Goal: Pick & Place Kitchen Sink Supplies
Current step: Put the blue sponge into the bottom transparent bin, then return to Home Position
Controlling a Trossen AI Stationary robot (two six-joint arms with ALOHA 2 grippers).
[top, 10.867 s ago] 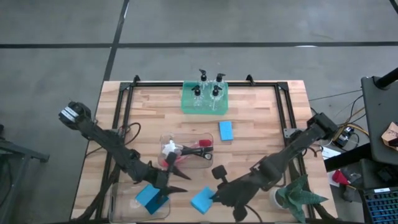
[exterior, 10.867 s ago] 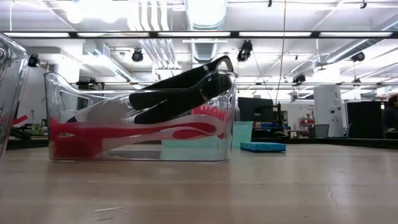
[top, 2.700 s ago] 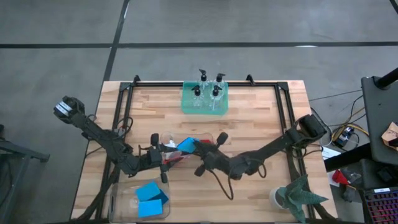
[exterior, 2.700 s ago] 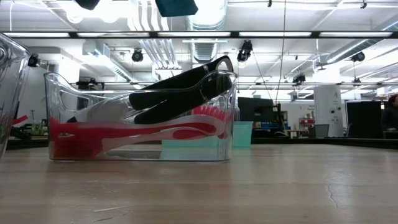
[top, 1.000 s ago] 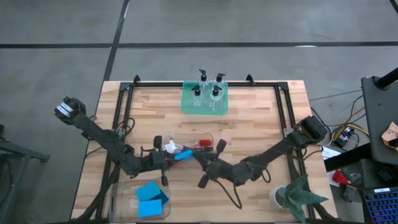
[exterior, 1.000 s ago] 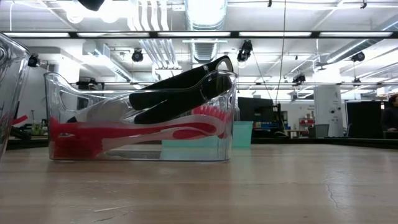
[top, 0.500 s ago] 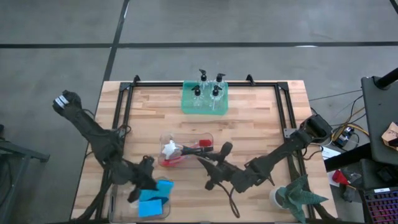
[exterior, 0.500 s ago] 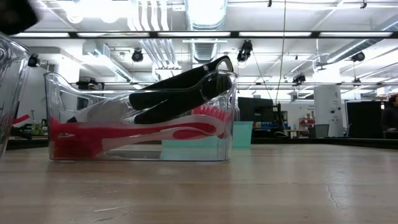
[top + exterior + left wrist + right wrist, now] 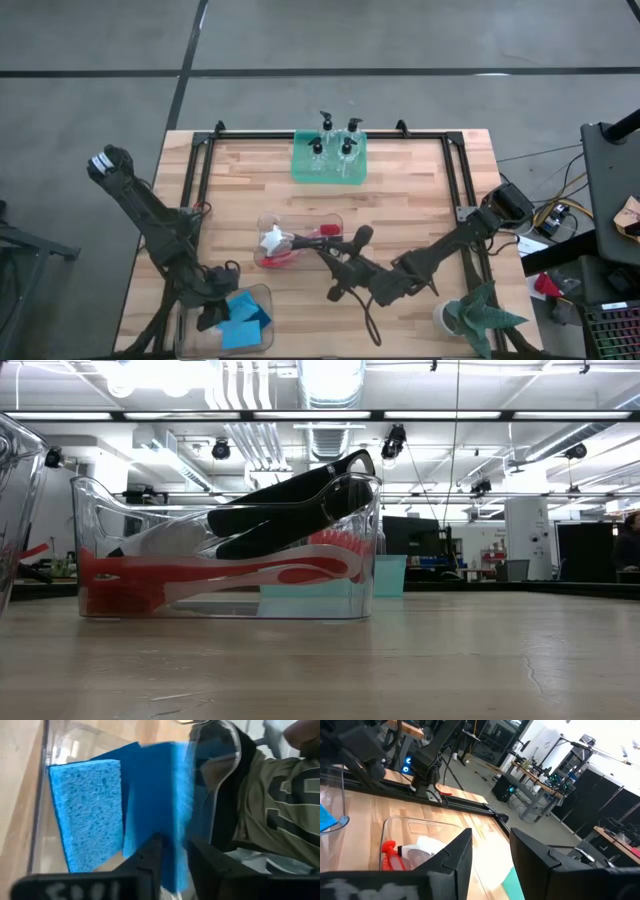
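My left gripper [image 9: 218,312] reaches down into the clear bin [image 9: 185,335] at the table's near left corner, shut on a bright-blue sponge [image 9: 160,790]. Another blue sponge [image 9: 85,815] lies flat on the bin floor beside it. In the high view the bin shows blue sponges [image 9: 243,322]. My right gripper [image 9: 340,278] is open and hovers just near-right of the clear brush bin [image 9: 298,240], touching nothing. That bin holds red, black and white-headed brushes [image 9: 230,550]. The pump bottles [image 9: 333,145] stand in the green tray [image 9: 300,170]. My left gripper pinches the blue sponge across its thickness, one finger [image 9: 150,855] on each broad face, at the end nearest the wrist [image 9: 172,837]. It comes from above, slanting down into the bin. The sponge is tilted, a broad face up; whether its far end touches the bin floor I cannot tell.
A small potted plant [image 9: 480,315] stands at the near right corner, close to my right arm. The green tray sits at the far edge, centre. A black frame [image 9: 200,190] runs along the table's sides. Bare wood lies between tray and brush bin. A person's shirt [image 9: 280,805] shows beyond the sponge bin.
My left gripper has carried the blue sponge from beside the brush bin toward the near left corner and lowered it into the clear sponge bin, still shut on it. My right gripper is now open by the brush bin.
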